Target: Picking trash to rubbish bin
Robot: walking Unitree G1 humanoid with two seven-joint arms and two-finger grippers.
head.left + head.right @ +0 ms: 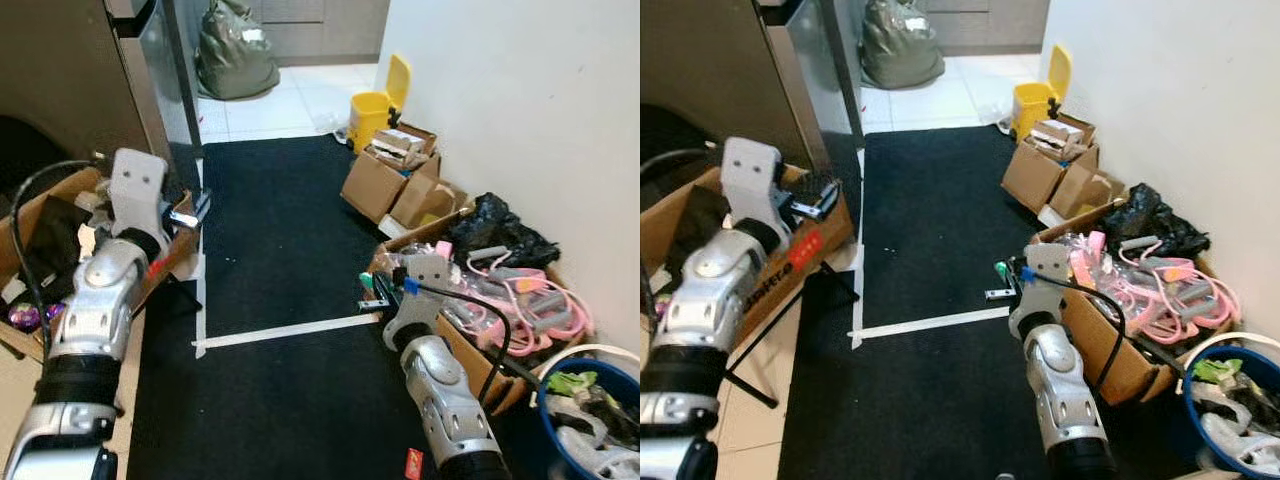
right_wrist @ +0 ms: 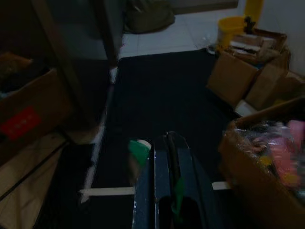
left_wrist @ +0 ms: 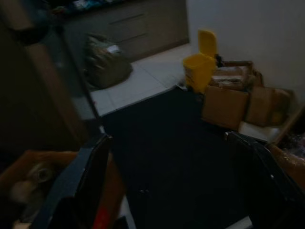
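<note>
A yellow rubbish bin [image 1: 378, 108] with its lid up stands at the far end of the black mat [image 1: 280, 230], against the white wall. My right gripper [image 1: 376, 291] hovers low over the mat near the white tape line. It is shut on a small green and white piece of trash [image 2: 138, 149], which sticks out beside its fingertips [image 2: 167, 143]. My left gripper [image 1: 190, 212] is raised at the left, over a cardboard box [image 1: 60, 230]. Its fingers [image 3: 90, 176] are spread wide apart and hold nothing.
Cardboard boxes [image 1: 395, 180] line the right wall just before the bin. Closer in are a black bag [image 1: 495, 230], a box of pink hoses [image 1: 520, 300] and a blue bucket [image 1: 590, 420]. A grey-green sack [image 1: 235, 55] sits on the tiles beyond. A small red scrap [image 1: 412, 462] lies on the mat.
</note>
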